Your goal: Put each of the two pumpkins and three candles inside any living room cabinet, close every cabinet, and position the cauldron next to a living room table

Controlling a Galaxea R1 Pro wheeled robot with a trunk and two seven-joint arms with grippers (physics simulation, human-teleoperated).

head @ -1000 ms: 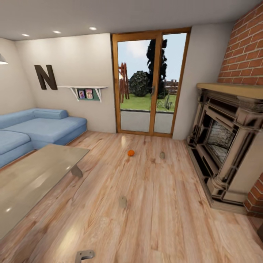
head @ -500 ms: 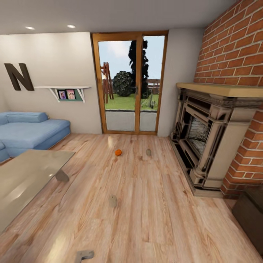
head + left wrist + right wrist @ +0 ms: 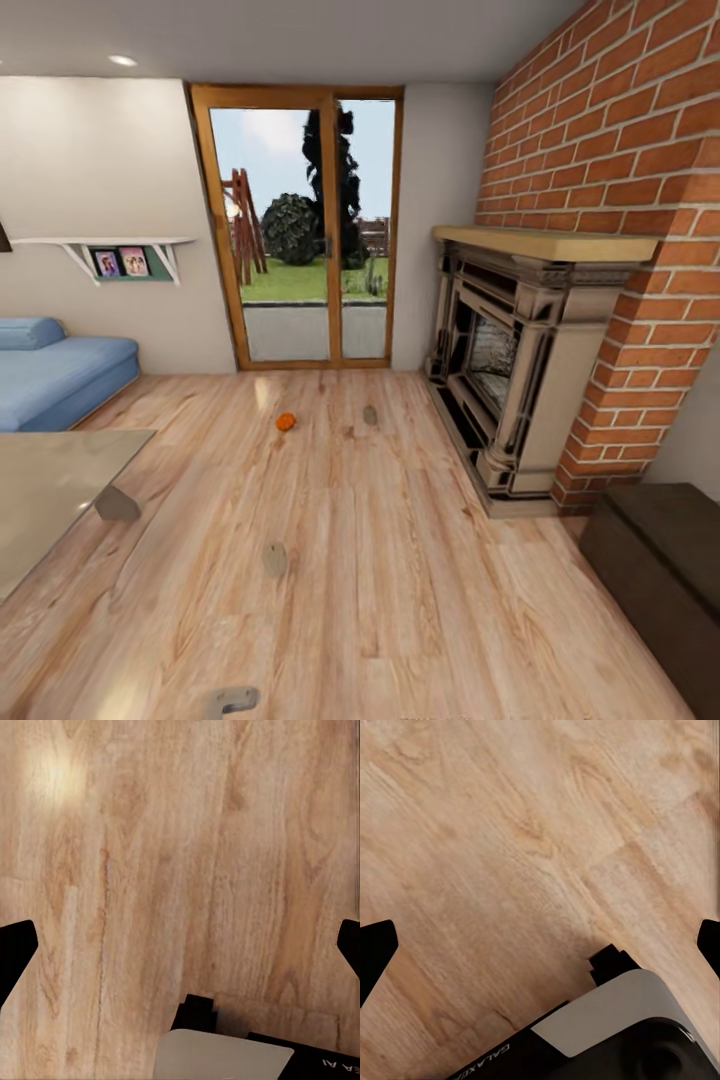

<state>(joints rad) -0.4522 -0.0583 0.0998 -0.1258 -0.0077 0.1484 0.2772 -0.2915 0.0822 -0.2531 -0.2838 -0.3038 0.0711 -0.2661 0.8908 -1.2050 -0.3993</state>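
Living room wood floor (image 3: pixel 420 600), brick fireplace (image 3: pixel 500 390) at 2 o'clock, dark-brown cabinet (image 3: pixel 660 570) at 4 o'clock, orange pumpkin (image 3: pixel 286 422) on floor centre, grey-brown candles (image 3: pixel 370 415) (image 3: pixel 274 559) near it, left gripper (image 3: pixel 180 945) and right gripper (image 3: pixel 540 945) fingers spread wide, empty, over bare floor

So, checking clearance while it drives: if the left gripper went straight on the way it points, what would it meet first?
Most likely the bare wooden floor. The left gripper is open, fingertips at the frame's edges, and nothing lies between them and the planks, though the depth is hard to judge.
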